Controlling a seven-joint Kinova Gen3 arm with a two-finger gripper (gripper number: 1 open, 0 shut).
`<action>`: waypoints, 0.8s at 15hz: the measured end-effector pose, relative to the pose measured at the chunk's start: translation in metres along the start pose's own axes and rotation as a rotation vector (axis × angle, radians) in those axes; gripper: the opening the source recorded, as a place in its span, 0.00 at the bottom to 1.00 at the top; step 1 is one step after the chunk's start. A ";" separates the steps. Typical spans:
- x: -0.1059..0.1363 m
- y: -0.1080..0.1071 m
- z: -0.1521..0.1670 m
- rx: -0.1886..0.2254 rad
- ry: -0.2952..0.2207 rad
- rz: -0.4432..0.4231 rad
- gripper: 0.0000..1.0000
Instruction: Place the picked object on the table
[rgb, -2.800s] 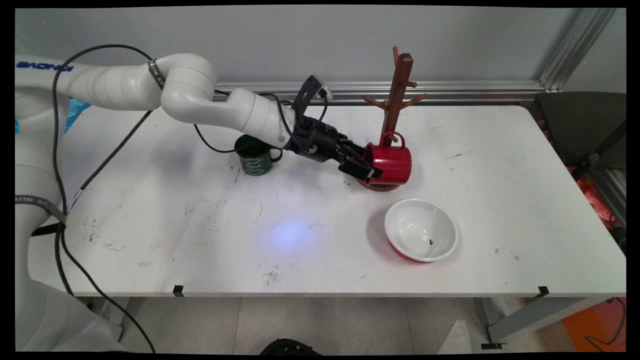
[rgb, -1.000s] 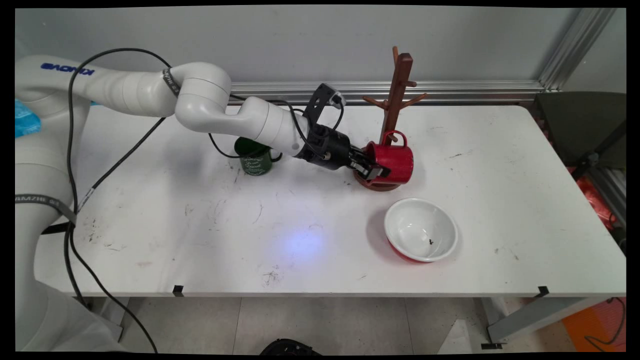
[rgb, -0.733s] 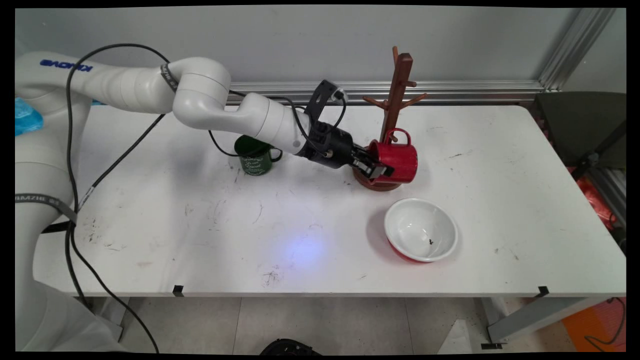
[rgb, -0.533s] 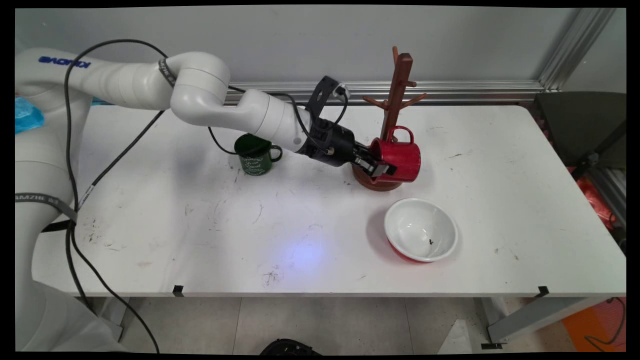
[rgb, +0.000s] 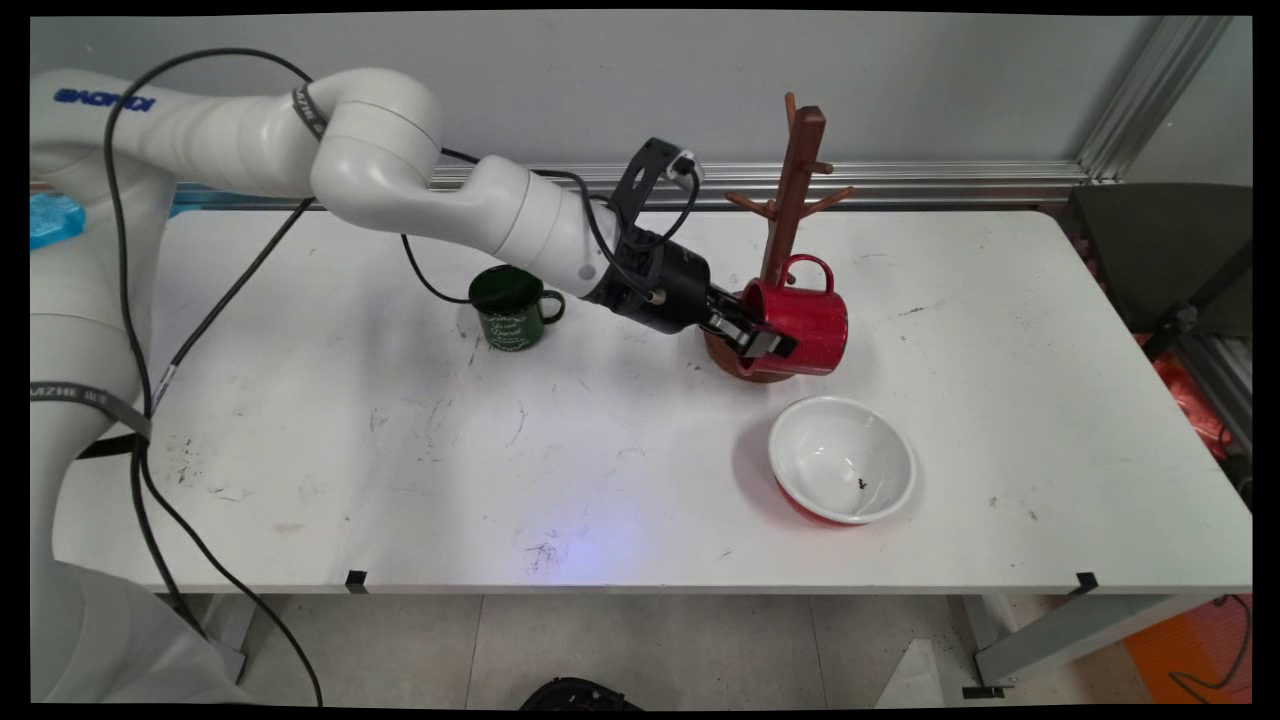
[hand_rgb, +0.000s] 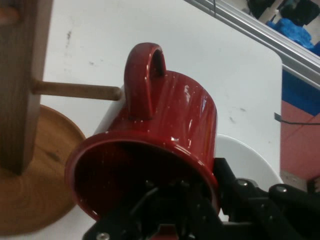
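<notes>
- Your gripper (rgb: 762, 335) has its fingers pinching the rim of the red mug (rgb: 805, 320), one finger inside the mouth and one outside the wall
- You hold the mug tipped on its side, handle up, clear of the table (rgb: 400, 450), above the round base of the wooden mug tree (rgb: 790, 200)
- In the hand view, the handle sits just beside the tip of a peg
- A green mug (rgb: 512, 308) stands behind your wrist; a white bowl (rgb: 842, 472) lies nearer the front edge

A robot lab bench: scuffed white table (rgb: 400, 480), aluminium framing (rgb: 1140, 90), bare grey wall (rgb: 550, 70).
</notes>
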 end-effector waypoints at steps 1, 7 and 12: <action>0.002 0.004 -0.003 -0.002 -0.008 -0.002 0.00; 0.010 0.018 -0.030 0.008 -0.087 0.042 0.00; 0.012 0.022 -0.059 0.016 -0.187 0.124 0.00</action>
